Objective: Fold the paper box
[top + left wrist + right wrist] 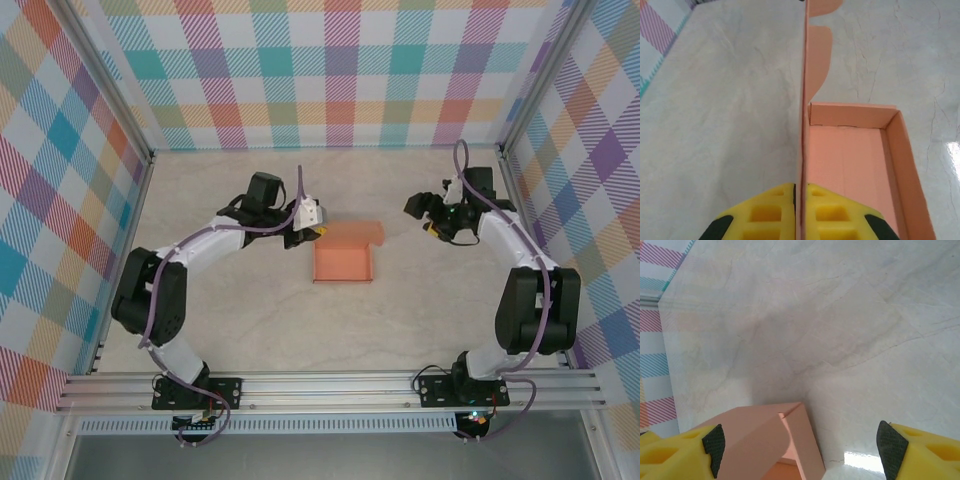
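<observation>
Top view: the paper box (pixel 343 262) sits mid-counter (pixel 250 320) as an open tray with 1 flap raised along its 12 o'clock edge. The left gripper (pixel 318 232) is at the box's 10 o'clock corner, and the right gripper (pixel 428 222) stands apart at its 2 o'clock. Left wrist: the left gripper is clenched on that upright flap, seen edge-on, with the tray at its 3 o'clock. Right wrist: the right gripper is released, jaws wide, with a box corner low at 7 o'clock.

No writing, label, brand mark or number is legible on the paper box (pixel 343 262), the worktop (pixel 250 330) or the checked walls (pixel 330 70).
</observation>
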Controlling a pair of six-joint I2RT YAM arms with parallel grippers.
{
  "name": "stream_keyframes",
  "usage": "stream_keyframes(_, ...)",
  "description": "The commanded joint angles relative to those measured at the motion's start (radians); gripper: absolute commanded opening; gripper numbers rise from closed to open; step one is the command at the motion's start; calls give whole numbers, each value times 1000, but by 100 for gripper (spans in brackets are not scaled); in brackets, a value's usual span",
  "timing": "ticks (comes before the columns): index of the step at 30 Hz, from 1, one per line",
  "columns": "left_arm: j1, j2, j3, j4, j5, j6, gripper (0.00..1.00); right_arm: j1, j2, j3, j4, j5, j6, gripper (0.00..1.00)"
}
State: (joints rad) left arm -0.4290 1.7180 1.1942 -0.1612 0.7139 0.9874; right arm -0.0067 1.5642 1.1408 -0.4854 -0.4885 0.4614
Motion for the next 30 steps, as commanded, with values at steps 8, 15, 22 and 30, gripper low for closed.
stream_keyframes(8, 24, 78, 122, -59, -34, -62, 100, 2, 16, 108, -98, -113, -70, 82)
stream_keyframes(15, 58, -110, 19, -13, -97, -282, 100, 38, -5, 111, -111, -134, -176, 76)
stream_keyframes(22, 84, -298, -170, 80, -224, -705, 100, 153, -68, 7, -3, -93, -403, 77)
stream_keyframes(30, 70, -321, -264, 79, -298, -806, 98, 165, -209, -124, 86, -36, -706, 76)
